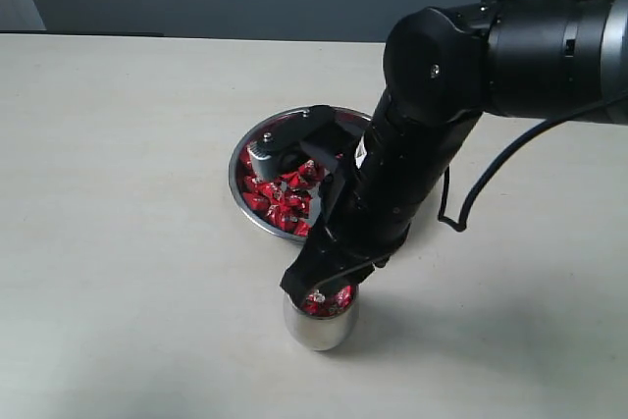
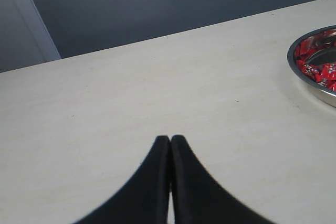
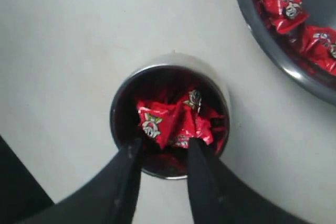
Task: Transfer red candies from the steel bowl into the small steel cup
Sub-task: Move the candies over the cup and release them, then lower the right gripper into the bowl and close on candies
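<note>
Red candies (image 3: 168, 124) lie heaped in the small steel cup (image 1: 319, 331) on the desk (image 1: 118, 193), where the right end effector (image 3: 163, 148) hangs at the rim, fingers apart. More candies sit in the steel bowl (image 1: 235, 179) nearby. The left end effector (image 2: 170, 141), fingers pressed together, is held well away from the bowl.

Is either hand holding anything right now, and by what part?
Nothing; left hand is shut empty, right hand hangs open over the small rounded steel cup.

table (image 1: 118, 193): pale | on it: steel bowl (image 1: 234, 176), small steel cup (image 1: 319, 333)
</note>
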Available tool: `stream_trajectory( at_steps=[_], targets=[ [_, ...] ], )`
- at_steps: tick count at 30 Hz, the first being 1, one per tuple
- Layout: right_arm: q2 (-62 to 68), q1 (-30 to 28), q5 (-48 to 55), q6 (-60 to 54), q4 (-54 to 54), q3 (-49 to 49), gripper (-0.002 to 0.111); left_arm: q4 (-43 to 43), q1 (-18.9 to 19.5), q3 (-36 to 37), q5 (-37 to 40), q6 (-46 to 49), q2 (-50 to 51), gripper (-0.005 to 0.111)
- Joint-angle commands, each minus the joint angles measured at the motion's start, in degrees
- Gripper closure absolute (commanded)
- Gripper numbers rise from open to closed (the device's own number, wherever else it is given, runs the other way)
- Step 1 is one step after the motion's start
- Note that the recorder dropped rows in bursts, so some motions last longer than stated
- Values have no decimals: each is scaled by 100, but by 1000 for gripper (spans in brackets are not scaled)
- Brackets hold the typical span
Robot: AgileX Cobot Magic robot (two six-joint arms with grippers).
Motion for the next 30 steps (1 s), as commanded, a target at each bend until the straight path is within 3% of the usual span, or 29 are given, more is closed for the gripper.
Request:
stream_trajectory(
  at_steps=[1, 4, 9, 12, 19, 30],
  targets=[
    [-63, 9, -44, -163, 69, 16, 73, 1, -2, -6, -39, -31, -25, 106],
    [-75, -5, -747, 59, -310, 16, 73, 1, -2, -6, -39, -31, -25, 106],
    [-75, -5, -2306, 1478, -1672, 16, 73, 1, -2, -6, -39, -31, -25, 106],
    [-37, -188, -2927, 1851, -1817, 16, 73, 1, -2, -6, -39, -31, -25, 106],
    [655, -739, -3170, 1850, -1623, -400, 73, 1, -2, -6, -39, -31, -25, 106],
    [2036, -740, -2836, 1837, -1594, -1505, 69, 1, -2, -6, -39, -31, -25, 106]
  ],
)
